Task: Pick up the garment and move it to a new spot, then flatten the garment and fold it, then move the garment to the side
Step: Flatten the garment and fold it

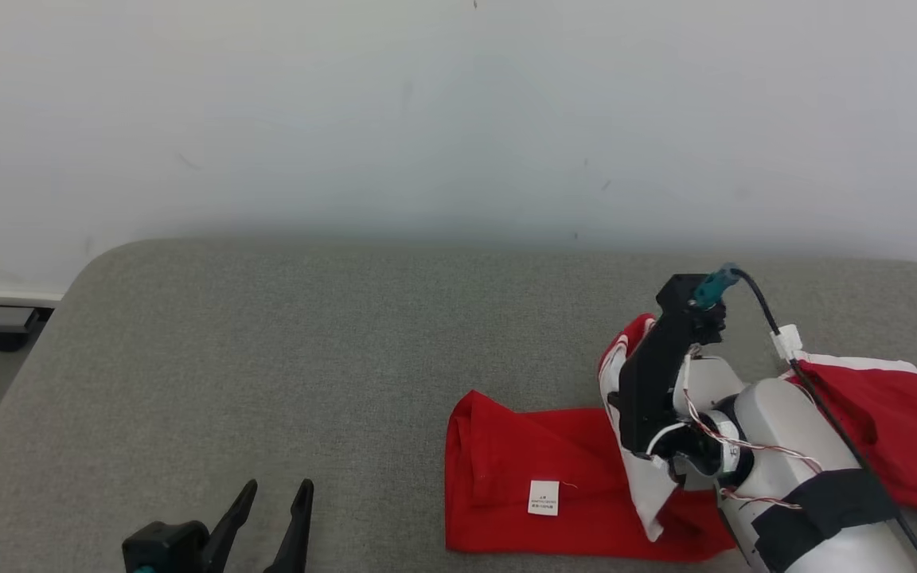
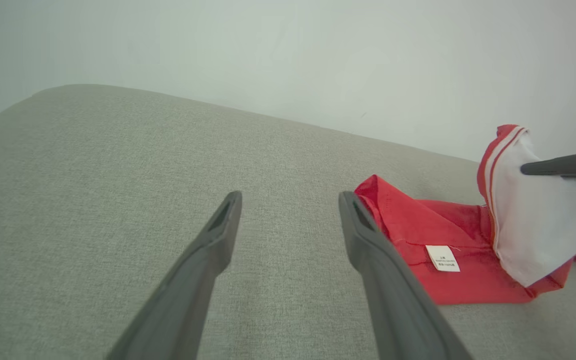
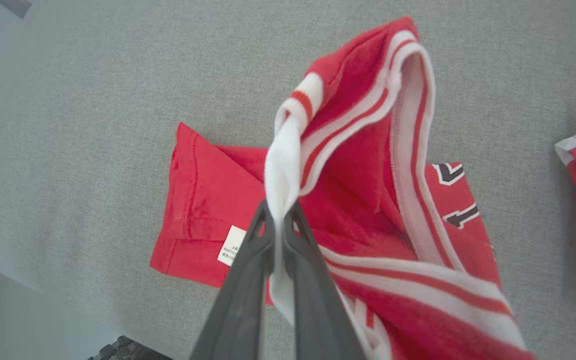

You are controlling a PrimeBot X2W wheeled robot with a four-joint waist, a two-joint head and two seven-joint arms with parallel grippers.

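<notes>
The garment (image 1: pixel 522 461) is red with white and red striped trim and a small white label (image 1: pixel 544 497). It lies bunched on the right of the grey padded table (image 1: pixel 307 358). My right gripper (image 3: pixel 280 207) is shut on a white fold of the garment (image 3: pixel 368 165), lifting that part up while the rest stays on the table. The right arm (image 1: pixel 777 446) covers the garment's middle, and more red cloth (image 1: pixel 888 406) shows beyond it. My left gripper (image 1: pixel 279 487) stands open and empty at the lower left, its tips (image 2: pixel 290 200) just left of the garment (image 2: pixel 418 230).
A pale wall (image 1: pixel 458 119) stands behind the table. The table's rounded left edge (image 1: pixel 68 294) drops to the floor, where a dark foot (image 1: pixel 5 342) shows. Bare grey surface stretches across the left and middle.
</notes>
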